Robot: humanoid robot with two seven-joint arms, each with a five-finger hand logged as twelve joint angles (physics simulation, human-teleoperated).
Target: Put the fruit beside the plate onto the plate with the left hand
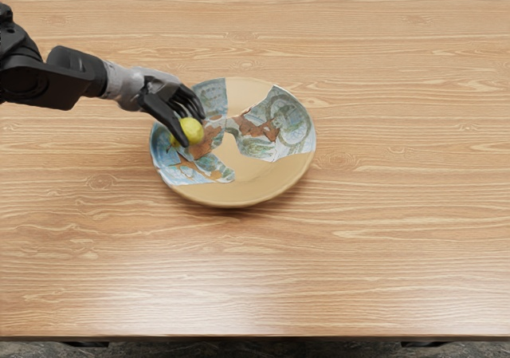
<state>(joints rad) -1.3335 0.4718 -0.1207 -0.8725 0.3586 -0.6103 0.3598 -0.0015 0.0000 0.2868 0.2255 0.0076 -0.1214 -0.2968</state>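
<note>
Left robot hand, reaching in over the light wooden counter: dark fingers curled around a small round yellow-green fruit, held at the fingertips. Fruit sits just below and beyond the palm, over the near-hand edge of the shallow tan ceramic plate with a blue-green pattern. Cannot tell whether the fruit touches the plate.

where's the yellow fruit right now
In the head view, the yellow-green fruit is gripped by the left robot hand, over the left part of the patterned plate, left of the wooden table's middle.
</note>
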